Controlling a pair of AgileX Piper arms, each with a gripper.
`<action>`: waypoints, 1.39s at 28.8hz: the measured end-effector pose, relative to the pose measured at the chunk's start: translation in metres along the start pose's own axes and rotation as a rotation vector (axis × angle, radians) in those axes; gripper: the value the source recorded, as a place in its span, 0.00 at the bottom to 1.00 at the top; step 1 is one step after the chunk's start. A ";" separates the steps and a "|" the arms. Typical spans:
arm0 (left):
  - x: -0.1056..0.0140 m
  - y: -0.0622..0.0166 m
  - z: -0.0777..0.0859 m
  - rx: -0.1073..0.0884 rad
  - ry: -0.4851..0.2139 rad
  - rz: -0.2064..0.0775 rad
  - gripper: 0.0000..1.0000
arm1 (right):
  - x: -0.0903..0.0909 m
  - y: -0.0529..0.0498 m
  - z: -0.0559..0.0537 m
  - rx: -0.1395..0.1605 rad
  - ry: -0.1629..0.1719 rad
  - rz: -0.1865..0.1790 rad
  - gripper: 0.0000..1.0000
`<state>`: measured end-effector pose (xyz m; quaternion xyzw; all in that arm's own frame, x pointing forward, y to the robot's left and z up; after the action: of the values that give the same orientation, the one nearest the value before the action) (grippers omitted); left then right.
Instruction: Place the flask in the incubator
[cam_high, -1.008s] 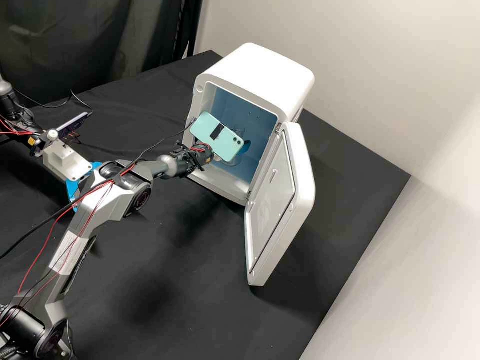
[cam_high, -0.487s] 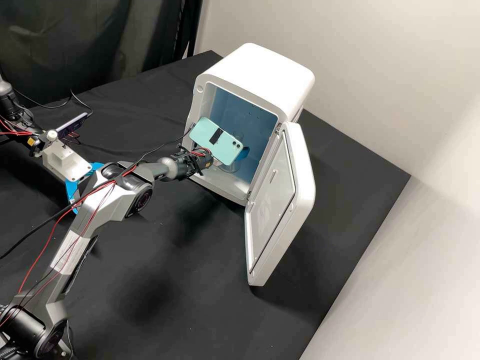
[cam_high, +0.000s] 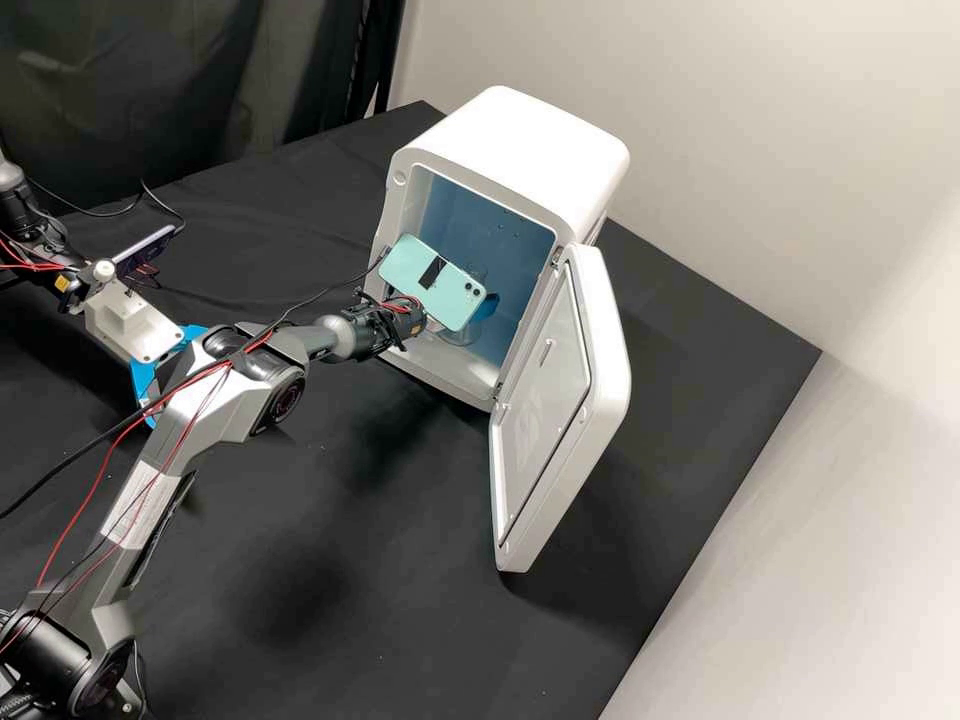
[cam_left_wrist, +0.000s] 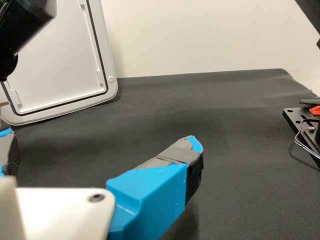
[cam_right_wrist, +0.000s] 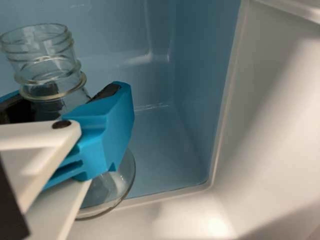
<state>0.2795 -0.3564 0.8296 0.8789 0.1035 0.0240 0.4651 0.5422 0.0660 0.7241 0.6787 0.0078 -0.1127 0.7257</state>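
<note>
Two blue fingers of the right gripper (cam_right_wrist: 62, 97) clasp the neck of the glass flask (cam_right_wrist: 42, 50), which sits inside the incubator (cam_high: 520, 150), its base by the front lip. The left gripper (cam_left_wrist: 100, 150), well apart from the incubator, is spread wide.

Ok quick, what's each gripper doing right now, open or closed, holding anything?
Left gripper: open, holding nothing.
Right gripper: closed on the flask at its neck, inside the incubator.
</note>
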 end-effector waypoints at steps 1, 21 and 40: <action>0.000 0.0000 0.000 0.000 0.000 0.000 1.00 | 0.000 0.000 0.000 0.000 0.000 0.000 0.00; 0.000 0.0000 0.000 0.000 0.000 0.000 1.00 | 0.001 0.001 0.002 -0.004 -0.003 0.002 0.00; 0.000 0.0000 0.000 0.000 0.000 0.000 1.00 | 0.002 0.003 0.003 -0.064 -0.008 0.004 1.00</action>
<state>0.2795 -0.3564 0.8296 0.8789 0.1035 0.0240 0.4651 0.5441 0.0625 0.7270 0.6548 0.0069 -0.1135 0.7472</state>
